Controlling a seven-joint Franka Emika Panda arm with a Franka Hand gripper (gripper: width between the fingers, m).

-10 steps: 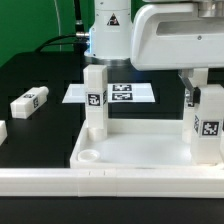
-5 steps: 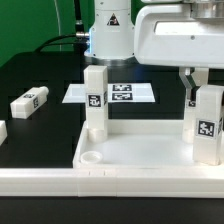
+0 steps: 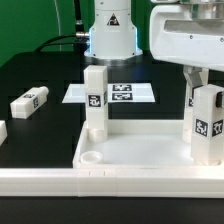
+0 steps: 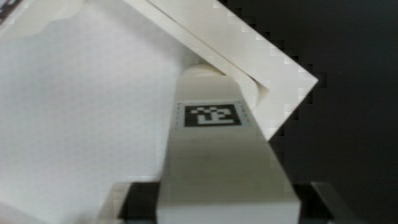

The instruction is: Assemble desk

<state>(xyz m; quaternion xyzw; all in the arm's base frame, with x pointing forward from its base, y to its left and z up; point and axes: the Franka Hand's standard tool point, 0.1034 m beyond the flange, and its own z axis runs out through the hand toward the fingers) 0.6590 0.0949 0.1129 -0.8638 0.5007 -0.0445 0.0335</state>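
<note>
I see the gripper (image 4: 226, 203) pinching the held leg (image 3: 208, 125), with its dark fingers (image 4: 143, 205) pressed against two opposite sides of the white block. That leg stands upright at the near corner of the desk tabletop (image 3: 140, 150), on the exterior view's right. I cannot tell whether it is seated in its socket. A standing leg (image 3: 96, 100) is upright at the tabletop's far left corner, with its tag facing the camera. A round socket (image 3: 90, 157) shows at the near corner on that same side. A loose leg (image 3: 30, 102) lies on its side, well apart from the tabletop on the exterior view's left. The marker board (image 3: 120, 93) lies flat just behind the tabletop.
</note>
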